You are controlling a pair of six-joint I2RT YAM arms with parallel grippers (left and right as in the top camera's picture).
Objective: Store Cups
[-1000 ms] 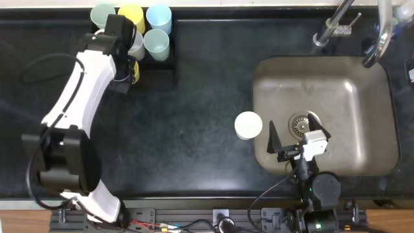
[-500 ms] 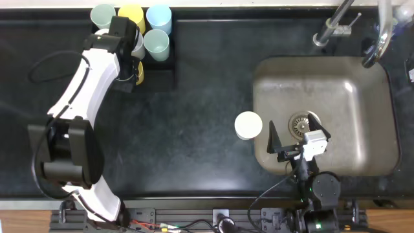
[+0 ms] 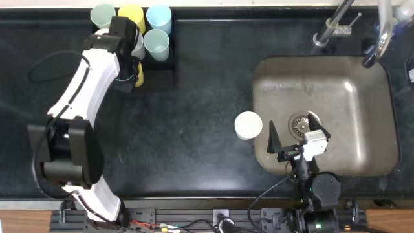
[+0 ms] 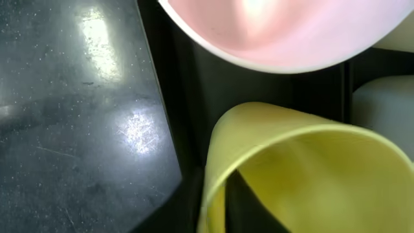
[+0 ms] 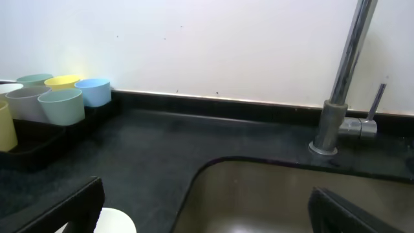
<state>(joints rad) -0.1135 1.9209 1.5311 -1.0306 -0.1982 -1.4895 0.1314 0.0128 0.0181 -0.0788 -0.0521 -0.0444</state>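
Note:
A black tray [image 3: 162, 76] at the counter's back left holds several cups: green [image 3: 102, 13], yellow [image 3: 131, 11], blue [image 3: 159, 15], pale green [image 3: 156, 44] and a pale grey one [image 3: 137, 45]. My left gripper [image 3: 132, 70] is over the tray's front row, slightly open at a yellow cup [image 4: 304, 175] that stands upright, close beside a pinkish-white cup [image 4: 291, 32]. A white cup [image 3: 248, 125] stands upside down on the counter by the sink's left rim, and shows again [image 5: 116, 221] in the right wrist view. My right gripper [image 3: 284, 146] rests open over the sink's front left part, holding nothing.
The steel sink [image 3: 362, 84] fills the right side, with a drain [image 3: 301, 123] and a tap [image 3: 336, 26] behind it. Dark countertop [image 3: 194, 142] lies open between tray and sink. A white wall [image 5: 213, 45] backs the counter.
The left arm shifted slightly right over the tray a second ago and has kept still since. The right arm and the white cup have not moved.

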